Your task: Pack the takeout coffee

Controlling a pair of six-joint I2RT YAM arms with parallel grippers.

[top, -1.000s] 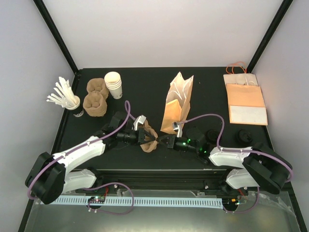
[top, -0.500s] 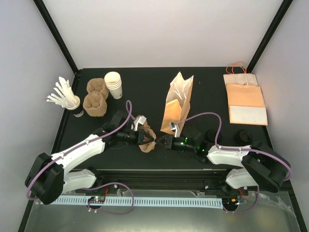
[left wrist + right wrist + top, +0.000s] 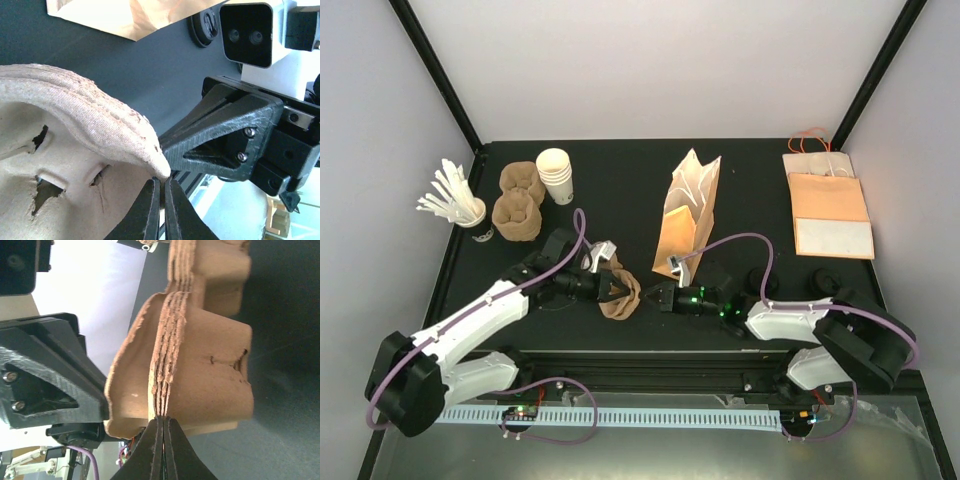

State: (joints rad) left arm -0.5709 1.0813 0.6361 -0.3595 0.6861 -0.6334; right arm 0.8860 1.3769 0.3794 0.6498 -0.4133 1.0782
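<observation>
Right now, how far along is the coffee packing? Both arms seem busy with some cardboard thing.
Early. Done: the brown paper bag stands open. In hand: the left gripper and right gripper each pinch an edge of the pulp cup carrier, which looks like several nested together. Left: black lids beside the right arm sit untouched, and nothing is in the carrier.

pulp carrier (image 3: 75, 115): cropped by left and bottom edges, left wrist view;
left gripper (image 3: 161, 182): finger roots cropped;
round black thing (image 3: 825, 283), right: too small to identify
</observation>
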